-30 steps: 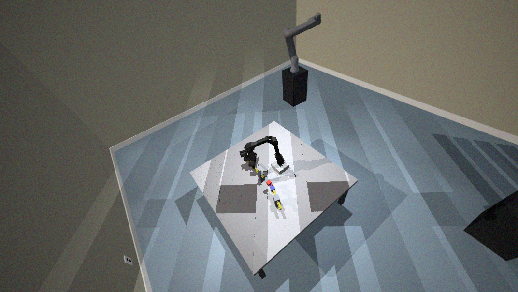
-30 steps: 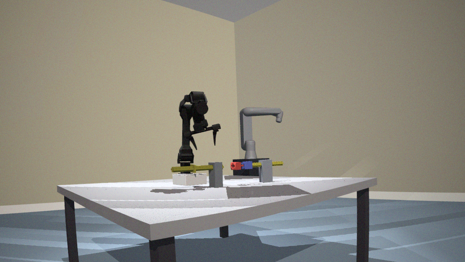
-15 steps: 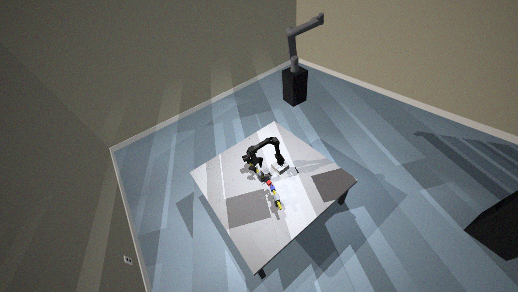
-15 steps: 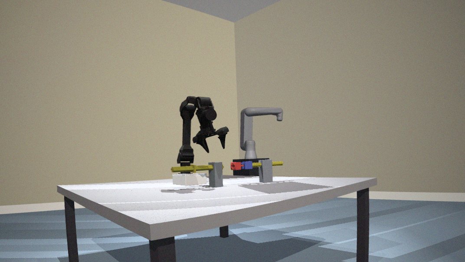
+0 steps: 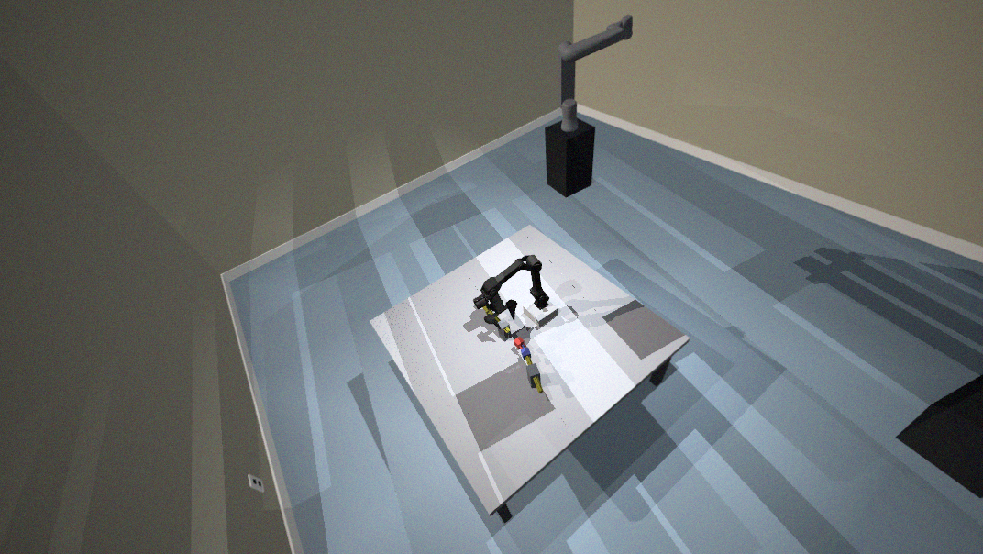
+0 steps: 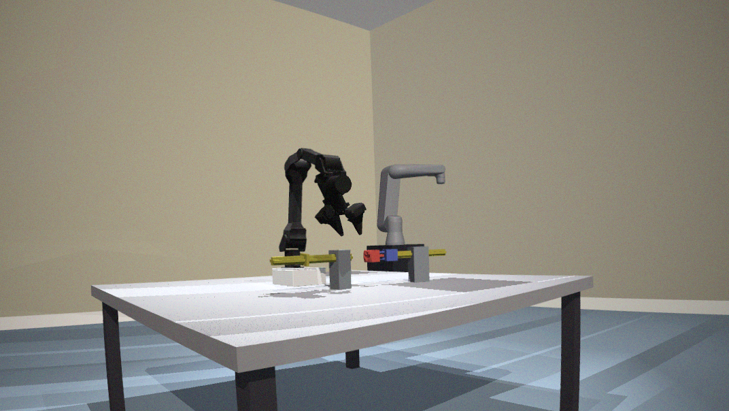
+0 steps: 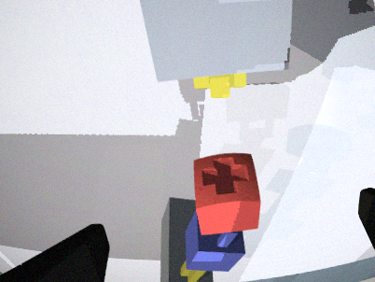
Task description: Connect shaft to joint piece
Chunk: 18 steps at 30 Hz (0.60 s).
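Note:
The red joint piece (image 5: 518,341) (image 6: 371,255) (image 7: 228,215) is hinged to a blue part (image 6: 391,254) (image 7: 205,259) on the first yellow shaft (image 6: 437,252), which runs through a grey block (image 6: 418,265) (image 7: 174,233). Its cross-shaped opening faces the second block's side; I cannot tell whether it points exactly along the second shaft. The second yellow shaft (image 6: 316,258) (image 7: 220,86) passes through its grey block (image 6: 340,270) (image 7: 219,37), its tip just out, with a gap to the red piece. My gripper (image 6: 351,234) (image 7: 236,223) is open and empty, above the gap, with its fingers on either side of the red piece in the wrist view.
The white box (image 6: 298,275) stands by my arm's base. The second shaft's collar (image 6: 306,259) stands out behind its block. A grey arm (image 5: 568,75) (image 6: 390,199) stands on a black pedestal beyond the table (image 5: 413,330) (image 6: 168,311).

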### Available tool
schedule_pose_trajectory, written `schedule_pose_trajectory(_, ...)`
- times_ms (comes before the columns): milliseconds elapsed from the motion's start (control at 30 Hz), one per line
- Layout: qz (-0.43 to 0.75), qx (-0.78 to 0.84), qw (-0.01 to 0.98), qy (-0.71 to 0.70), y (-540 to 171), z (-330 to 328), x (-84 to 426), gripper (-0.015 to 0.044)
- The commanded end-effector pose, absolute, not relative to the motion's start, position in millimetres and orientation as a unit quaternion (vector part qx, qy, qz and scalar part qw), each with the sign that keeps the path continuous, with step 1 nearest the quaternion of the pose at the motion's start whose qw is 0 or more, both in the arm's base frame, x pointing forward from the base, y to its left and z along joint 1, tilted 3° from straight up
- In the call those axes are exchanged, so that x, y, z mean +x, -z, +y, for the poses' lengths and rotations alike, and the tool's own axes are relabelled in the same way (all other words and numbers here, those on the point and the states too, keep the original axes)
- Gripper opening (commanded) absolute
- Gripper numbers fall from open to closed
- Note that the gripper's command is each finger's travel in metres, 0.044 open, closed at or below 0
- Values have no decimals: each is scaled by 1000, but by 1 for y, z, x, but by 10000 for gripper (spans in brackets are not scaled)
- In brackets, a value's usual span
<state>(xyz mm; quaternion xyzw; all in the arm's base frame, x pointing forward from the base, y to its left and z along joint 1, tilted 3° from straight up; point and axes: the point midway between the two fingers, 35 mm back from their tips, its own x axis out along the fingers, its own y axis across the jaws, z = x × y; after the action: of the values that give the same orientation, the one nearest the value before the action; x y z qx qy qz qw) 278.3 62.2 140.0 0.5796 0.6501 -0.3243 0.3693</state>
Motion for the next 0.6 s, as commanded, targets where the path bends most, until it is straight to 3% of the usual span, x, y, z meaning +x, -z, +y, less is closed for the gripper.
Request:
schedule_pose_trajectory(0, 649, 584, 359, 330, -138, 64, 277, 440)
schedule_pose_trajectory(167, 650, 580, 368, 325, -138, 62, 278, 440)
schedule_pose_trajectory(567, 671, 479, 516, 232, -134, 12, 296, 440)
